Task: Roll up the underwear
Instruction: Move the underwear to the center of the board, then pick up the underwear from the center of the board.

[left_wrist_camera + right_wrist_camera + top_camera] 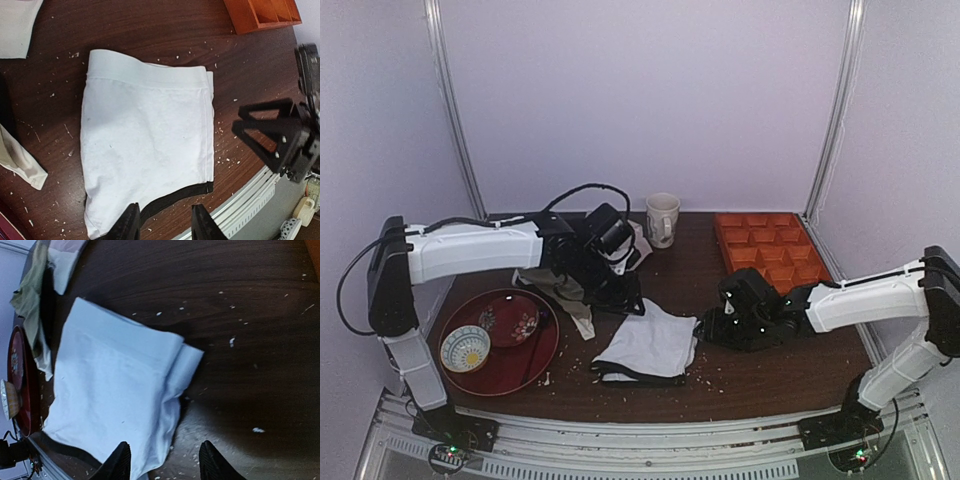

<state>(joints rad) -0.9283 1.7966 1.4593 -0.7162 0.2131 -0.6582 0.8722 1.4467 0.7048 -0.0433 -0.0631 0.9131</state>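
Observation:
The underwear [648,345] lies folded flat on the dark wooden table, white with a black hem along its near edge. In the left wrist view the underwear [145,135] fills the middle, its black hem by my fingers. My left gripper [623,292] hovers over its far edge, open and empty [165,226]. My right gripper [704,328] sits just right of the cloth, open and empty [165,465], with the underwear's [115,390] doubled right edge between and ahead of its fingers. The waistband lettering is not visible.
A red tray [535,365] with a bowl [465,348] sits at the left. An olive-beige garment [27,295] and a pale cloth [20,162] lie beside it. A mug [662,218] and an orange compartment tray [770,250] stand at the back. Crumbs dot the table.

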